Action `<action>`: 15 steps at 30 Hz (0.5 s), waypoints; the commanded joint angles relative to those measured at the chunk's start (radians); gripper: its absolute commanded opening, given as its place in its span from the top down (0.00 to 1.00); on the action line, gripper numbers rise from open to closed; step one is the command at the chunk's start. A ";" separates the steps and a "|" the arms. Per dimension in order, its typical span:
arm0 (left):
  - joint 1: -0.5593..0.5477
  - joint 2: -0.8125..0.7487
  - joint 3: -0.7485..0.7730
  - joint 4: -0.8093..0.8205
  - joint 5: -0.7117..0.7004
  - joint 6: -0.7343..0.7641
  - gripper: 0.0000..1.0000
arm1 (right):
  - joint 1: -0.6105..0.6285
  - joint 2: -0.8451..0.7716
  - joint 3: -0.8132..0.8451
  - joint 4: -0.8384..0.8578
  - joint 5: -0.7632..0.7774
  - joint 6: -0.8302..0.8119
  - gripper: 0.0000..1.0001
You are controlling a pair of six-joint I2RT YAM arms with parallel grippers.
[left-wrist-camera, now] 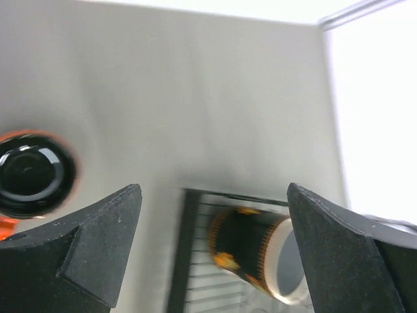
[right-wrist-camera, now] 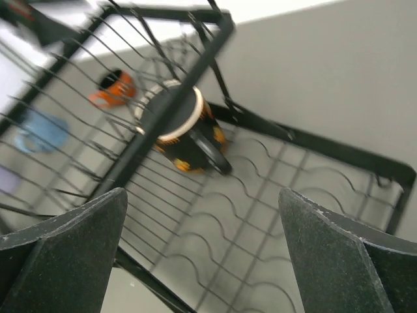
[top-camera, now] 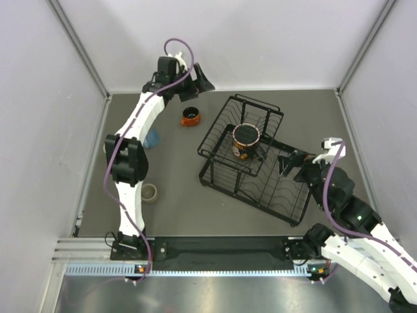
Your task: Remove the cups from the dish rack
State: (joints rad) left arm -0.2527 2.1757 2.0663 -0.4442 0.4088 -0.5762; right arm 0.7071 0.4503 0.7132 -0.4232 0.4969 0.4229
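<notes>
The black wire dish rack (top-camera: 260,186) sits at mid-right of the table. The large patterned mug (top-camera: 246,140) with a black handle sits upright on its lower tier. It also shows in the left wrist view (left-wrist-camera: 257,254) and the right wrist view (right-wrist-camera: 186,134). The squat orange cup (top-camera: 190,117) stands on the table left of the rack. The blue mug (top-camera: 152,138) is partly hidden by the left arm. The beige mug (top-camera: 149,193) stands near the left arm. My left gripper (top-camera: 201,79) is open and empty, high at the back. My right gripper (top-camera: 291,163) is open and empty over the rack's lower tier. The tumblers are out of view.
Grey walls close in the table on the left, back and right. The rack's lower tier (right-wrist-camera: 273,215) has a bare stretch under the right gripper. The orange cup (left-wrist-camera: 29,179) lies at the left edge of the left wrist view.
</notes>
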 commanded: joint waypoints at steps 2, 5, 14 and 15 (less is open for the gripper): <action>0.026 -0.172 -0.004 0.062 0.114 -0.044 0.01 | -0.004 0.037 -0.012 -0.060 0.069 0.057 0.00; 0.065 -0.267 -0.050 0.041 0.130 -0.039 0.01 | -0.043 0.086 -0.012 -0.060 0.037 0.077 0.00; 0.282 -0.586 -0.401 0.139 0.222 -0.135 0.01 | -0.528 0.185 -0.082 0.092 -0.617 0.056 0.00; 0.289 -0.635 -0.435 0.162 0.226 -0.152 0.01 | -0.573 0.195 -0.105 0.159 -0.679 0.065 0.01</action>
State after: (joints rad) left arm -0.0025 1.6482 1.7248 -0.3676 0.5869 -0.6724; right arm 0.2752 0.6312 0.6556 -0.4183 0.1394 0.4812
